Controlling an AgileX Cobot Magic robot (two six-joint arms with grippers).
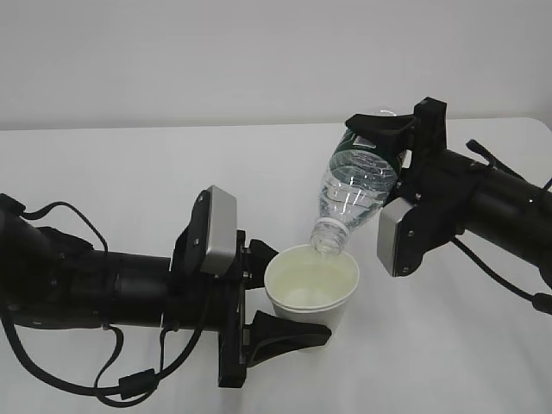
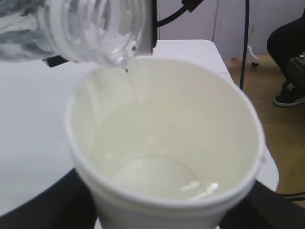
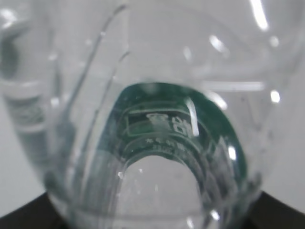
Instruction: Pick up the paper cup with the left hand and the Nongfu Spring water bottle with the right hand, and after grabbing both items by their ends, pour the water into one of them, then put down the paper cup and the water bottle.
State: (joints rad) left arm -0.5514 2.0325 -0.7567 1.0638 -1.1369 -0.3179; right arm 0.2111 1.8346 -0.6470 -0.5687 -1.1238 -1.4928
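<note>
We are in the middle of the pour, so both pick-ups look done and only the end of the pouring and the setting down remain. Our left gripper (image 1: 280, 302) has its fingers closed around the lower part of the paper cup (image 1: 310, 289), which we hold upright just above the desk (image 1: 129, 181). Our right gripper (image 1: 379, 129) grips the Nongfu Spring water bottle (image 1: 355, 191) at its base end, above the dark green label, and tips it steeply so the open neck hangs just over the far side of the cup's rim. In the left wrist view a thin stream of water (image 2: 136, 86) runs from the bottle mouth down the inner wall, and a shallow pool already covers the cup's bottom. Some water still sits in the lower part of the tilted bottle, so we judge the pour unfinished. What is left, as we see it: righting the bottle, then lowering cup and bottle to the desk and letting go.
</note>
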